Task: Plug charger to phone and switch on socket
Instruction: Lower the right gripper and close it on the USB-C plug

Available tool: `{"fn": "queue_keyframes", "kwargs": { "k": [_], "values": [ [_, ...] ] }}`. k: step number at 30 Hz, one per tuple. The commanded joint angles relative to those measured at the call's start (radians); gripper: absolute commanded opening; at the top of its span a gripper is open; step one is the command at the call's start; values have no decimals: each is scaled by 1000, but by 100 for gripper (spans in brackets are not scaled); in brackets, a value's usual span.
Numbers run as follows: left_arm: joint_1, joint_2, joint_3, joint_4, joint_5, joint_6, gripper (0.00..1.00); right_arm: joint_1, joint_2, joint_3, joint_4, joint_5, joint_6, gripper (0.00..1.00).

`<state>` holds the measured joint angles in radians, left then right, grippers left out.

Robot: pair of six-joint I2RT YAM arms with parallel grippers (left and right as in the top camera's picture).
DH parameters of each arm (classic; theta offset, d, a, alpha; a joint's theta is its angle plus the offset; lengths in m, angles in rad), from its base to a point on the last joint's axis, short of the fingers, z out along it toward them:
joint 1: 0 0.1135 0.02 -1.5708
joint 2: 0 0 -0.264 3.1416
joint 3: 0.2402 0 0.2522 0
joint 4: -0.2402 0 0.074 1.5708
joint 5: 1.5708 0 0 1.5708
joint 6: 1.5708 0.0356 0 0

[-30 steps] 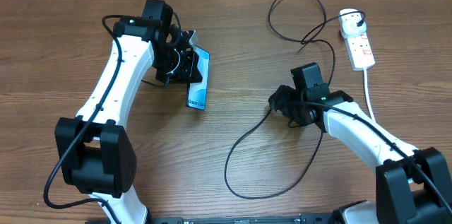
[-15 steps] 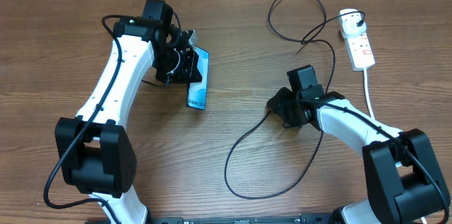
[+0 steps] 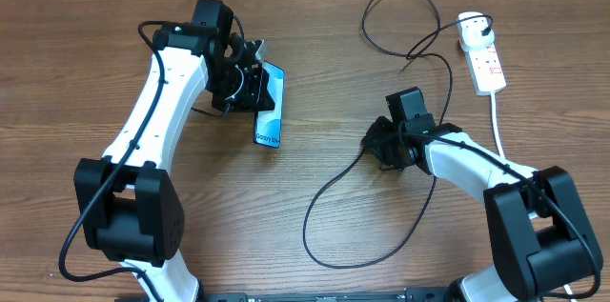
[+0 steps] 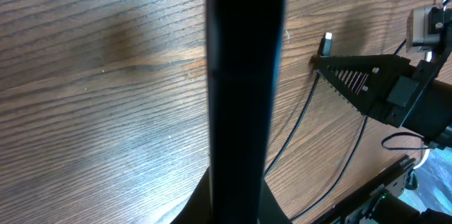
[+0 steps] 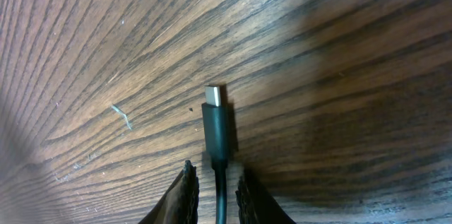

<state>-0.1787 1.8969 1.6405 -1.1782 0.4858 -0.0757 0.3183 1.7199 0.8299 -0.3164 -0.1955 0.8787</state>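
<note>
Black fingers [image 5: 185,194] of the right gripper [image 5: 215,176] are closing around the charger [image 5: 217,131] just behind its connector tip [image 5: 212,96]. The pads stand narrow, with only the thin cable between them. The silver tip sticks out past the fingertips, low over the wooden table [image 5: 339,54]; whether it touches the wood cannot be told.

From overhead, this gripper sits right of the table's middle and points toward the left. The black cable leaves it and swings down in a wide loop toward the near edge. It then climbs past the arm and curls through a second loop to the white plug head [image 3: 470,26], which is seated in the far end of the socket [image 3: 488,66]. The socket lies at the far right, its thick white cord [image 3: 498,126] trailing toward the near edge.

The left gripper [image 3: 250,81] is clamped on the upper part of the phone [image 3: 271,102]. The teal screen shows to the right of the fingers, and the end with the dark lettering points toward the near edge. The left wrist camera sees the phone edge-on as a dark upright bar. Whether its lower end rests on the table cannot be told. Phone and connector tip are well apart, with bare wood between them.
</note>
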Motion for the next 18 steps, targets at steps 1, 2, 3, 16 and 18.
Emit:
{"fn": "queue_keyframes", "kwargs": {
  "k": [1, 2, 3, 16, 18],
  "values": [
    [1, -3, 10, 1, 39, -7, 4, -4, 24, -6, -6, 12, 8, 17],
    [1, -3, 10, 0, 39, -7, 4, -4, 24, -6, -6, 12, 7, 17],
    [1, -3, 10, 0, 39, -7, 4, -4, 24, -6, -6, 14, 7, 16],
    [1, -3, 10, -18, 39, -7, 4, -4, 24, -6, -10, 6, 4, 6],
    [1, -3, 10, -19, 39, -7, 4, -4, 24, -5, -10, 3, 4, 5]
  ]
}}
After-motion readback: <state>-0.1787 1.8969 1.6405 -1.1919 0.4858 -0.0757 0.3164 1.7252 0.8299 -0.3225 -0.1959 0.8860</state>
